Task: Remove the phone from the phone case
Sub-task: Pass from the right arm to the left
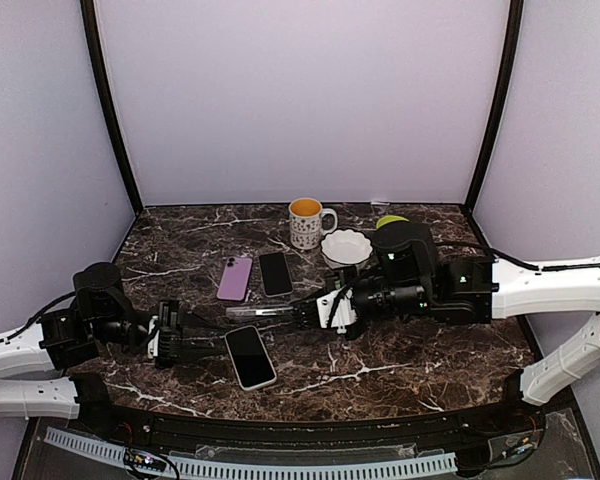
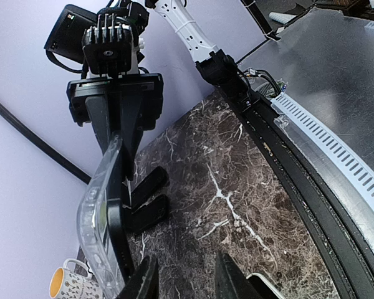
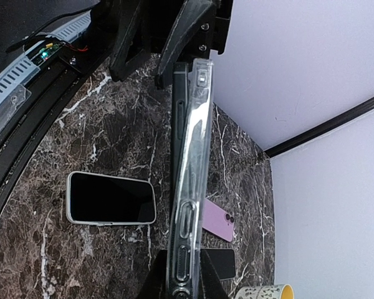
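Note:
My right gripper (image 1: 298, 312) is shut on a clear phone case (image 1: 257, 313) with a dark phone in it and holds it edge-on above the table. In the right wrist view the case (image 3: 190, 180) runs upward from between the shut gripper (image 3: 182, 281). My left gripper (image 1: 192, 340) is open and empty, just off the case's free end. In the left wrist view the left gripper (image 2: 184, 280) frames bare marble, and the case (image 2: 100, 212) stands just left of its left finger (image 2: 143, 280).
A white-edged phone (image 1: 250, 356) lies screen up near the front. A purple phone (image 1: 235, 278) and a black phone (image 1: 275, 272) lie behind the case. A spotted mug (image 1: 308, 222), a white bowl (image 1: 345, 247) and a green object (image 1: 390, 221) stand at the back.

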`<state>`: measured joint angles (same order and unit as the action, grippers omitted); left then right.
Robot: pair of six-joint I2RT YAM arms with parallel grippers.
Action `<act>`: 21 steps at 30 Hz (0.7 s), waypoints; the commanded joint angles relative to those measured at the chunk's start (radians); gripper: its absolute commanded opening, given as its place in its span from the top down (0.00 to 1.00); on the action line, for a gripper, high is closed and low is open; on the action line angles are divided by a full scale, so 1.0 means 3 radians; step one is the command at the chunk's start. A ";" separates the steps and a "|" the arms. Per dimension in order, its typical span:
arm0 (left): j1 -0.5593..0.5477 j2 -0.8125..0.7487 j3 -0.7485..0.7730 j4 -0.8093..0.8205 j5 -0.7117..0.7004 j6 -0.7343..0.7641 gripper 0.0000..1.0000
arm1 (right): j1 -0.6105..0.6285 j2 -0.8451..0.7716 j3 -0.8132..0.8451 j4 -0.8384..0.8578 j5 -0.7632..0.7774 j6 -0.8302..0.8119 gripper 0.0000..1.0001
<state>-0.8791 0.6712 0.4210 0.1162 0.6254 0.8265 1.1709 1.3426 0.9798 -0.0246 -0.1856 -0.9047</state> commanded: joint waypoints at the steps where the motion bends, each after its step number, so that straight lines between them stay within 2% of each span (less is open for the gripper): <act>1: 0.0015 -0.0003 -0.0042 0.0142 -0.0052 -0.0086 0.66 | 0.0054 -0.0010 0.0134 0.0444 -0.0147 0.0110 1.00; 21: 0.0016 -0.0208 -0.0118 0.0303 -0.0303 -0.0152 0.68 | 0.0123 -0.0023 0.0100 0.0473 -0.0065 0.0111 1.00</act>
<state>-0.8791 0.6064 0.3920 0.1715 0.5484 0.7963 1.1877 1.3437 0.9798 0.0151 -0.1928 -0.8875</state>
